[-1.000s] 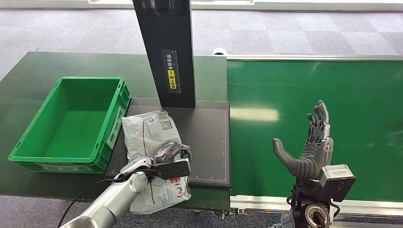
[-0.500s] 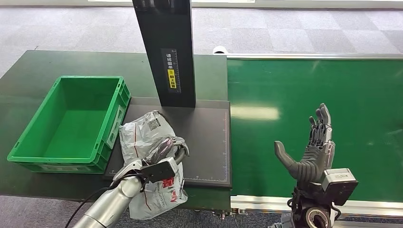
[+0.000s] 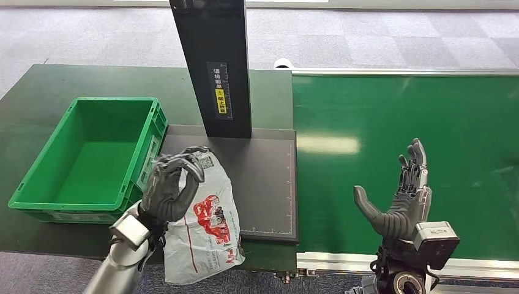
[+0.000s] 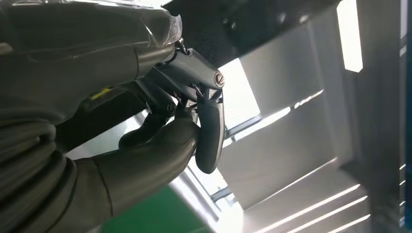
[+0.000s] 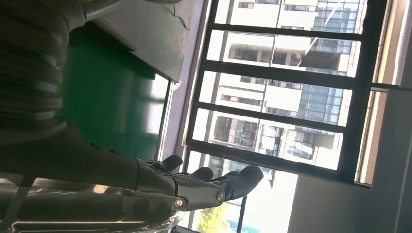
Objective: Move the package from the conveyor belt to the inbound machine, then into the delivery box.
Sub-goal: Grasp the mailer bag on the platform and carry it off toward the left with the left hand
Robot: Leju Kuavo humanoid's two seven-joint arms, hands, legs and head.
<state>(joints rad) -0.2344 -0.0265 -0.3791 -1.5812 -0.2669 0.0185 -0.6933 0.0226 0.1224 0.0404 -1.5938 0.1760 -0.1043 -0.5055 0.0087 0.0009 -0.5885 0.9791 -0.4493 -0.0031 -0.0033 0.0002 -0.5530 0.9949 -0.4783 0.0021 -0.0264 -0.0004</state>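
Observation:
My left hand (image 3: 171, 187) is raised empty above a white plastic package (image 3: 202, 229) with red print, which lies over the front left corner of the dark inbound machine plate (image 3: 263, 184). Close up, the left wrist view has the fingers (image 4: 194, 116) curled around nothing. The green delivery box (image 3: 92, 156) sits just left of that hand. My right hand (image 3: 401, 199) stands upright and open over the green conveyor belt (image 3: 404, 116), holding nothing; its fingers (image 5: 209, 187) are spread in the right wrist view.
The black scanner column (image 3: 214, 67) rises from the back of the machine plate. The dark green table (image 3: 49, 92) carries the box. The belt's metal front rail (image 3: 343, 263) runs along the near edge.
My left hand has turned upright and risen away from the package, leaving it on the plate. The right hand has stayed in place.

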